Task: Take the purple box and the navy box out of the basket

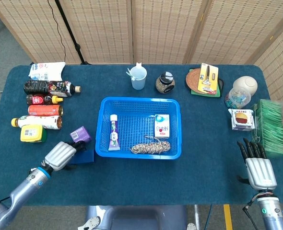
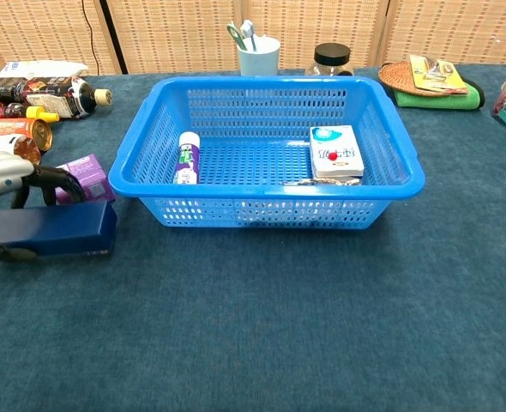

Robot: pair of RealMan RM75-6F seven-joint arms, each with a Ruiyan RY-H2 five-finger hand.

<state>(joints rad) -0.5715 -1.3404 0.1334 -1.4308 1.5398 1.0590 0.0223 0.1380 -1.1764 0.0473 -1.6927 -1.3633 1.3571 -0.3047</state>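
**Both boxes out of the basket, navy box under the left hand**

The chest view shows plainly what the head view half hides: the left hand [image 2: 4, 172] grasps the navy box [image 2: 51, 230], dark fingers over its top and near side, and the box lies on the desk [image 2: 279, 326] just left of the blue basket [image 2: 266, 193]. From the head view only a corner of that box shows beside the hand's silver back. The purple box [image 1: 80, 134] sits on the desk just behind the navy one, near the basket's left wall. Only the head view shows the right hand [image 1: 257, 163], released, fingers straight and apart, near the desk's right edge beside a green bundle [image 1: 268, 127]. A toothpaste tube [image 1: 113, 132], a white carton [image 1: 162, 125] and a coil of rope [image 1: 151, 146] lie in the basket; bottles [image 1: 45, 98] line the far left.
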